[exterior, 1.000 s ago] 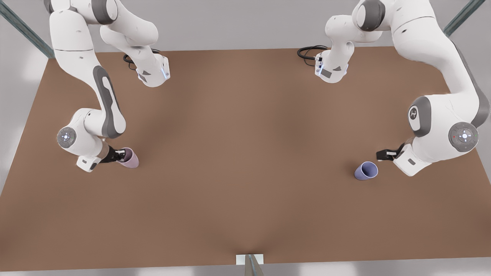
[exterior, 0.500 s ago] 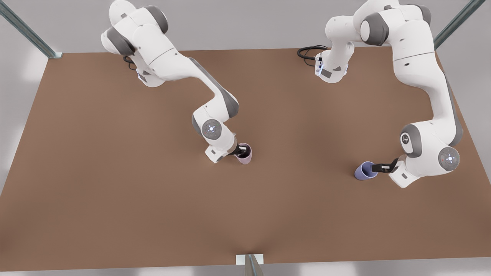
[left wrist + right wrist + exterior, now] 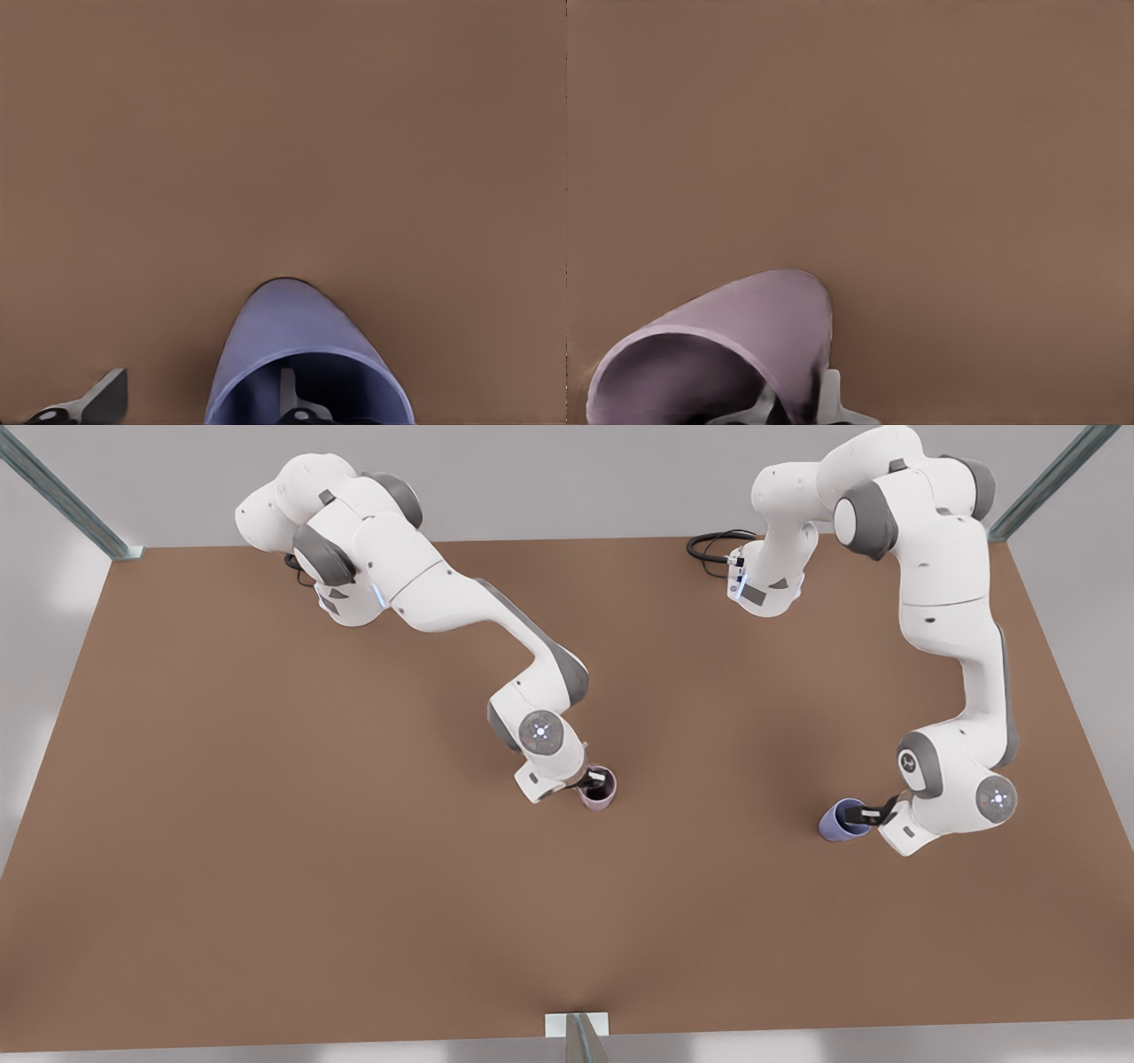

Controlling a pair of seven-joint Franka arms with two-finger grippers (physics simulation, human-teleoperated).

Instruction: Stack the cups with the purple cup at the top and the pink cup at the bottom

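The right pincer (image 3: 592, 784) grips the wall of the pink cup (image 3: 600, 789): in the right wrist view one finger (image 3: 757, 409) sits inside the mouth and the other presses the outside, the rim clenched between them. Its arm reaches from the far edge on the front view's left, elbow bent, wrist low over the middle of the brown worktop (image 3: 354, 886). The pink cup (image 3: 726, 354) is there near the centre of the worktop, mouth upward, tipped a little; whether its base touches the surface cannot be told.

The left pincer (image 3: 873, 815) is at the purple cup (image 3: 843, 820), on the front view's right. The left wrist view shows one finger (image 3: 288, 398) inside the cup's mouth and the other (image 3: 93, 403) well outside its wall, so the pincer is spread, not yet closed on the rim. Its arm folds down steeply from the far right corner. The purple cup (image 3: 306, 359) stands on the worktop, mouth up, well apart from the pink cup.
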